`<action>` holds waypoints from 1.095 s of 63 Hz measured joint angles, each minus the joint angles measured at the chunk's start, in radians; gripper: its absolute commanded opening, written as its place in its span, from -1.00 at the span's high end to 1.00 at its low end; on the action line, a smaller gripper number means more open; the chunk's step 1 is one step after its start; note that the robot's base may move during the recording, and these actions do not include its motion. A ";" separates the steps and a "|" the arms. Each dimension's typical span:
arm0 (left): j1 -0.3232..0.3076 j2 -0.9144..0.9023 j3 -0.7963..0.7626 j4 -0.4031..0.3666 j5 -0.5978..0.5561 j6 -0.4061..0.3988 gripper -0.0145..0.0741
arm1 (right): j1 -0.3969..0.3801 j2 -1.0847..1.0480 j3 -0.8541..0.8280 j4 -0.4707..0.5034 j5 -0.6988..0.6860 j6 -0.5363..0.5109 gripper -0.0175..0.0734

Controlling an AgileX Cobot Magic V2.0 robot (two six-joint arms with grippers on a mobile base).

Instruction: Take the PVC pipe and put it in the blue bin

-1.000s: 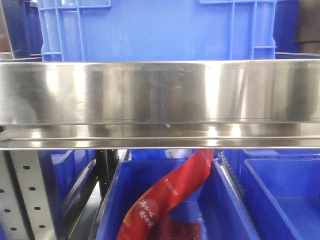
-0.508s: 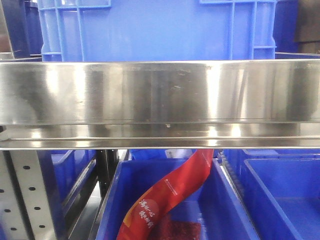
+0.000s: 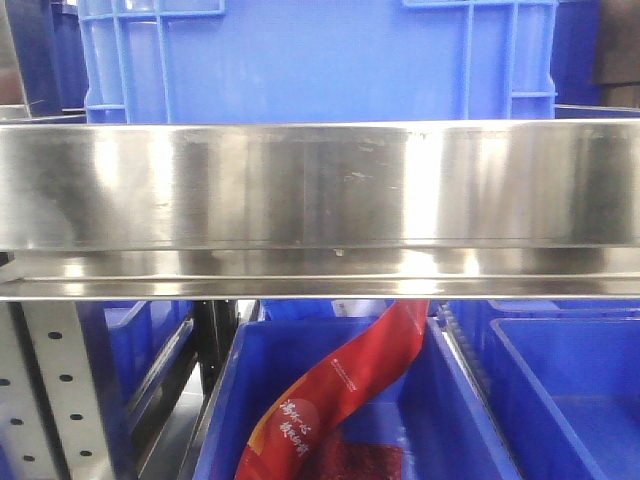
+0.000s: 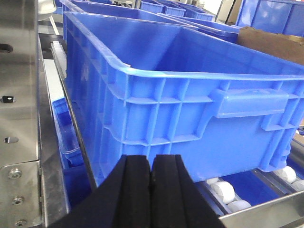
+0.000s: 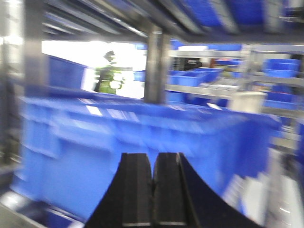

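No slim white PVC pipe is seen in any view, so nothing is grabbed yet; whole task is judged left. Left gripper (image 4: 151, 190) is closed, pads pressed together w/ nothing held, at bottom centre before the large blue plastic bin (image 4: 190, 95). Right gripper (image 5: 153, 194) likewise closed & empty, view blurred. Vs 1 s ago, front view is shifted only slightly; red printed pouch (image 3: 340, 395) at bottom centre unchanged

Front view: level, close against a steel rail (image 3: 320, 185), bins above and below. Both wrist views look forward over closed fingers at a blue bin (image 4: 190, 95) nearby; right view blurred.
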 measured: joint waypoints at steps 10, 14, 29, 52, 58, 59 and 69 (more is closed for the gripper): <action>0.000 0.000 0.000 0.000 0.000 0.000 0.92 | -0.091 -0.112 0.194 0.083 -0.076 -0.034 0.97; 0.000 0.000 0.000 0.000 0.000 0.000 0.92 | -0.133 -0.162 0.248 0.101 -0.083 -0.038 0.97; 0.000 0.000 0.000 0.000 0.000 0.000 0.92 | -0.265 -0.312 0.270 0.048 0.083 -0.038 0.97; 0.000 0.000 0.000 0.000 0.000 0.000 0.92 | -0.430 -0.387 0.270 0.007 0.344 -0.044 0.97; 0.000 0.000 0.000 0.000 0.000 0.000 0.92 | -0.458 -0.388 0.272 0.005 0.421 -0.044 0.97; 0.000 0.000 0.000 0.000 0.000 0.000 0.92 | -0.460 -0.388 0.274 0.005 0.424 -0.044 0.97; 0.000 0.000 0.000 0.000 0.000 0.000 0.92 | -0.465 -0.388 0.274 -0.054 0.337 0.010 0.97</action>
